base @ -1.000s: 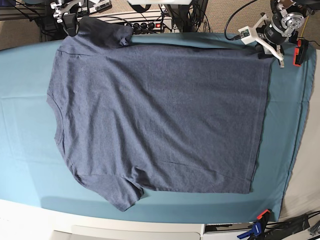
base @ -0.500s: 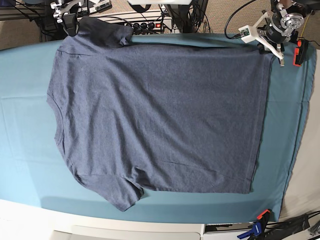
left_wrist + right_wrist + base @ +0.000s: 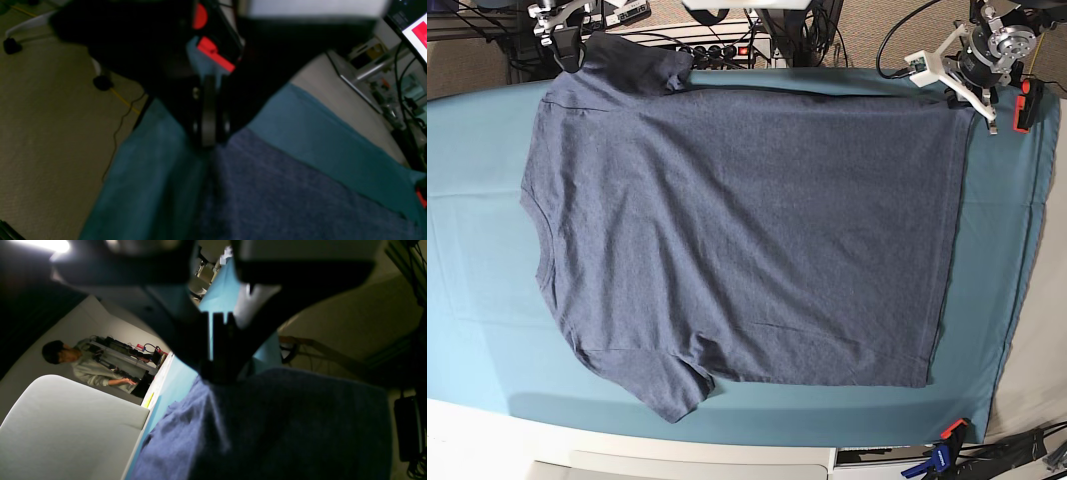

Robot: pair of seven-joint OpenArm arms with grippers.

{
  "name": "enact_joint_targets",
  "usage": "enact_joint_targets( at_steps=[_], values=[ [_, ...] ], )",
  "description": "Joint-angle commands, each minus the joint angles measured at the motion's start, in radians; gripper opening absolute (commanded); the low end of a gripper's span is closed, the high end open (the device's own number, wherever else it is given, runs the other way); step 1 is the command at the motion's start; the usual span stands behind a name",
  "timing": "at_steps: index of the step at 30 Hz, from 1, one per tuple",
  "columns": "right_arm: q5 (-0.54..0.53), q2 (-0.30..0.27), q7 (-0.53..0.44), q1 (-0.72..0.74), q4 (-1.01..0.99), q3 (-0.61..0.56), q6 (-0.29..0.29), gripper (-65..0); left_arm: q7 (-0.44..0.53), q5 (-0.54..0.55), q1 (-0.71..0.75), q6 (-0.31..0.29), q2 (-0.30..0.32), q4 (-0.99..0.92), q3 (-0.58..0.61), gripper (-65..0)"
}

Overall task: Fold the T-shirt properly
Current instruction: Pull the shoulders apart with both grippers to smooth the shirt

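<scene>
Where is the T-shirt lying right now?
In the base view the T-shirt lies spread flat across the teal table cloth, collar toward the view's left, hem toward its right, with a gripper at each far corner.

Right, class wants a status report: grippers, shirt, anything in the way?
Left gripper shut on T-shirt hem corner. Right gripper shut on sleeve. Shirt flat on teal cloth, unfolded. Nothing in the way.

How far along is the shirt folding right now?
Done: the T-shirt lies spread flat on the teal cloth. In hand: the left gripper pinches a hem corner, and the right gripper grips the sleeve near the shoulder. Left: every fold, since none shows yet.
</scene>
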State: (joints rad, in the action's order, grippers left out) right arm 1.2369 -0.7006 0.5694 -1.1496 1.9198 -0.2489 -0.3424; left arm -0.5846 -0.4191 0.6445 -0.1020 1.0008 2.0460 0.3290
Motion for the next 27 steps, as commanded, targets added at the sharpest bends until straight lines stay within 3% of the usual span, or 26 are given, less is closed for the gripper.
enact_joint_targets(
  at_steps=[1,9,27],
  values=[
    [0.014,-0.008,0.011,-0.011,0.027,0.004,-0.021,-65.0,-0.006,-0.023,0.001,0.015,0.019,0.023,-0.005,-65.0],
    [0.013,-0.009,0.026,-0.012,0.121,0.004,-0.021,-65.0,-0.053,-0.023,0.001,0.015,0.033,0.081,-0.005,-65.0],
    [0.013,-0.008,0.049,-0.049,0.127,0.004,-0.021,-65.0,-0.134,-0.022,0.007,0.015,0.035,0.132,-0.005,-65.0]
  ],
)
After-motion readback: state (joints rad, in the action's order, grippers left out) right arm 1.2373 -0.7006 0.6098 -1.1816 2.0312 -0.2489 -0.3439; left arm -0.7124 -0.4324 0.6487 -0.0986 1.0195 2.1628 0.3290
